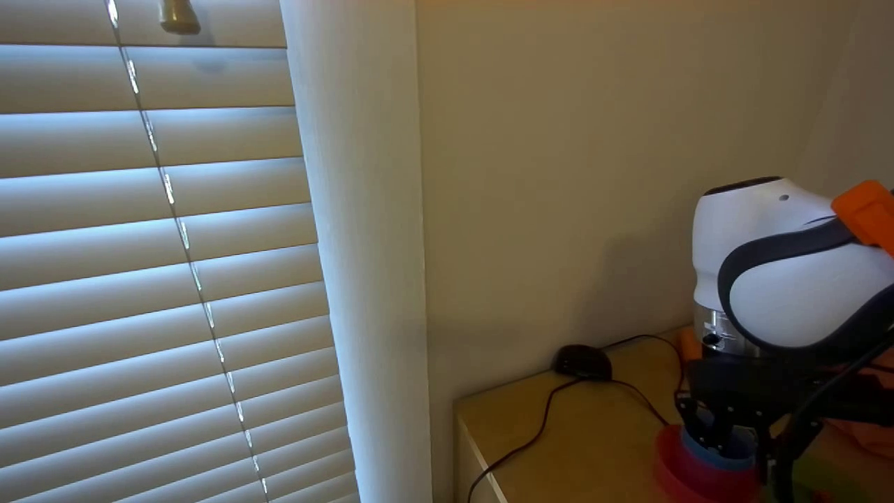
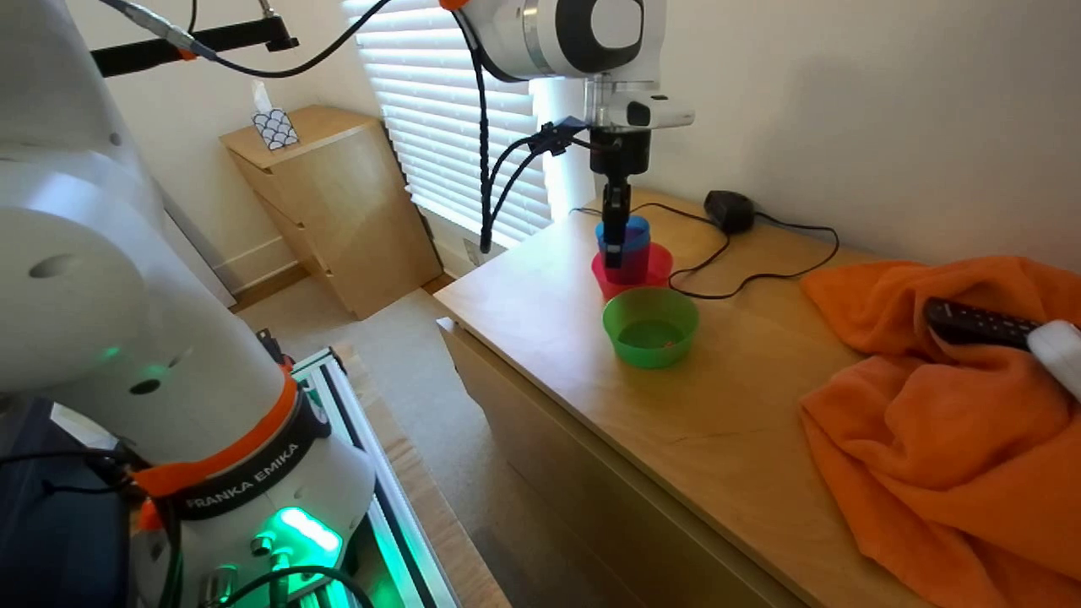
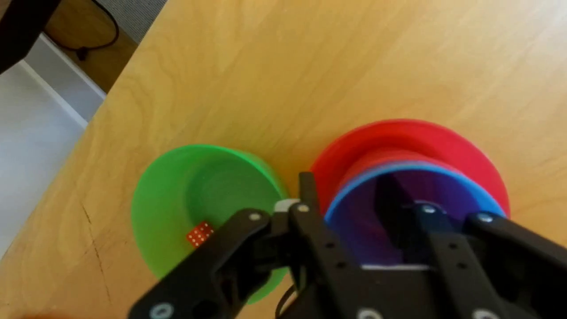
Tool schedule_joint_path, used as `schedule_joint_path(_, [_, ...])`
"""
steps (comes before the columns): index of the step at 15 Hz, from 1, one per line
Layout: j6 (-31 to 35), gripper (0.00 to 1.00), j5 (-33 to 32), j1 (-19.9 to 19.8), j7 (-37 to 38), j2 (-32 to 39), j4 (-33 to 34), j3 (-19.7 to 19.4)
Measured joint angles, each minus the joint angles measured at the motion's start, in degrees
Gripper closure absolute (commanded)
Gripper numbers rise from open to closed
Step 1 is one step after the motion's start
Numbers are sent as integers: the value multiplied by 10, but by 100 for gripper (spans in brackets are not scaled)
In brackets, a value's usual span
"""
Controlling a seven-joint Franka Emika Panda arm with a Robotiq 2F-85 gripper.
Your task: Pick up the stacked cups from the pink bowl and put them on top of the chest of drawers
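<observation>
Only the wrist view clearly shows one pincer (image 3: 347, 188) finger (image 3: 393, 212) inside the cups (image 3: 356, 221).

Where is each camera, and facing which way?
In an exterior view: near the robot base, looking down along the chest; base, arm, gripper show.
In an exterior view: apparently off the chest's end, facing wall and blinds; arm and gripper at right edge.
Wrist view: on the arm, looking down past fingers at green bowl, pink bowl and stacked cups.
Both exterior views share blinds, gripper, pink bowl.
</observation>
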Motion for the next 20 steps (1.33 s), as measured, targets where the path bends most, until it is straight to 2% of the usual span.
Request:
schedule_joint_path(1, [6,99,0,2,1,3,-2,-1])
schedule_joint_path(2, [11,100,0,4,3,4,-2,-2])
schedule_joint_path(6, [27,99,4,8,6,-19,-5,-3])
schedule_joint_path(11, [22,98,2,12,-1,-153,-36,2])
schedule_joint_path(14, [9,98,-22,-6,53,-229,-30,3])
schedule_joint_path(16, [3,98,-19,-36,75,-225,-10,-3])
schedule_joint_path(20, [2,98,5,-79,88,-145,29,-37])
